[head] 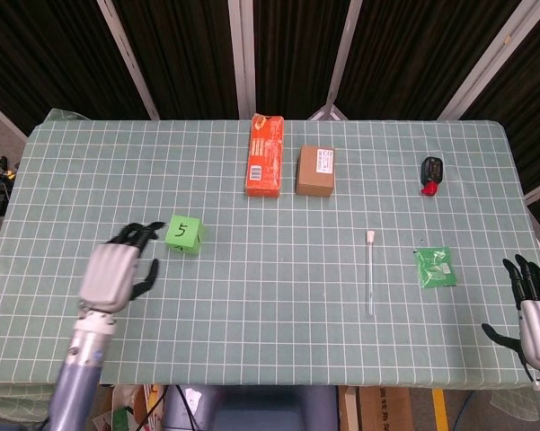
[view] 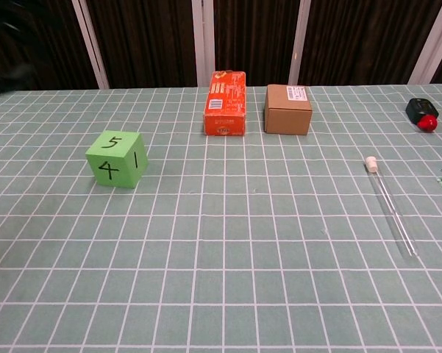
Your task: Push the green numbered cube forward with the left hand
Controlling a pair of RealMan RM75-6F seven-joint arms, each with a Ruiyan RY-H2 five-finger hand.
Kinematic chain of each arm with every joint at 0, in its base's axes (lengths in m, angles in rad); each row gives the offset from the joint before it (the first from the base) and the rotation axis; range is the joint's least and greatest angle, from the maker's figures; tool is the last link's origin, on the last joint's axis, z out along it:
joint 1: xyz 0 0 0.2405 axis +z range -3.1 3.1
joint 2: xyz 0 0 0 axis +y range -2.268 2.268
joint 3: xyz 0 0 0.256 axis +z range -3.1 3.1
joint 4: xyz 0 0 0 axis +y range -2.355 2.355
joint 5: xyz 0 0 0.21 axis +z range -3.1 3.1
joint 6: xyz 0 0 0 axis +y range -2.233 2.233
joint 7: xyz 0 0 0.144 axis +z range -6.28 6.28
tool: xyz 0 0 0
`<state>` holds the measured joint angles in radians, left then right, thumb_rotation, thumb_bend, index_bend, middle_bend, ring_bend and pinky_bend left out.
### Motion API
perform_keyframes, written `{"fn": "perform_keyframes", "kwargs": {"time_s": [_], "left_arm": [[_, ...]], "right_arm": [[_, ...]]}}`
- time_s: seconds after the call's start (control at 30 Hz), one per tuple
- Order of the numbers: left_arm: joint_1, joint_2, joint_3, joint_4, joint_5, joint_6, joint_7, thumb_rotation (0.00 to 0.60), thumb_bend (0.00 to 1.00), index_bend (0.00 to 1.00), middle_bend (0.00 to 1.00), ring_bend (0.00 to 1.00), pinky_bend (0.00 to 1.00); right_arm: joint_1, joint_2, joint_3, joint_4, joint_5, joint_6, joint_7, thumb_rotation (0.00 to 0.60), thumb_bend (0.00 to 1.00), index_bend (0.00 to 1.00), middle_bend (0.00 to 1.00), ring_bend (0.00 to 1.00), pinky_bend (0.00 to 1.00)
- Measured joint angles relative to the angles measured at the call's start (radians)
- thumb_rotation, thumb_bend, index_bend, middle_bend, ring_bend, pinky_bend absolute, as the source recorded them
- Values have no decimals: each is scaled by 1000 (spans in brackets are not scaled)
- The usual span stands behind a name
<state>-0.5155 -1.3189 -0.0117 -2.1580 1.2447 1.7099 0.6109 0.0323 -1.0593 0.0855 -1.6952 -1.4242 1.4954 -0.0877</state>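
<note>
The green numbered cube (head: 185, 234) stands on the table with a 5 on top; in the chest view the green cube (view: 117, 159) also shows a 4 and a 1 on its sides. My left hand (head: 117, 272) hangs to the cube's left and nearer to me, fingers spread, holding nothing and not touching the cube. Its fingers show as a dark blur at the top left of the chest view. My right hand (head: 534, 303) stays at the table's near right edge, fingers apart and empty.
An orange box (head: 264, 166) and a brown carton (head: 315, 171) lie at the back centre. A glass tube (head: 370, 271), a green packet (head: 435, 267) and a black-and-red object (head: 431, 174) sit on the right half.
</note>
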Motion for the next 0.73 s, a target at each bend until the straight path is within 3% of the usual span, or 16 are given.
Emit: {"fn": "perform_keyframes", "kwargs": {"time_s": [0.13,0.3,0.43,0.73], "left_arm": [[175,109,87,95,193,136,-244,600,609,234,230,84,245],[359,171,131,295,203,235,-446,600,584,233,204,62,230],[430,181,135,395,168,236,-510,600,557,230,179,62,217],[445,190,99,415,149,156,-524,600,523,226,176,62,213]], "right_arm": [[2,4,-2,6,-17,3,9,600,44,65,0,0,0],[0,7,-2,24,-43,23,36,600,45,65,0,0,0],[0,13,-5,39,-72,35,66,600,45,65,0,0,0],[0,21,-12,54,-98,43,87,600,45,65,0,0,0]]}}
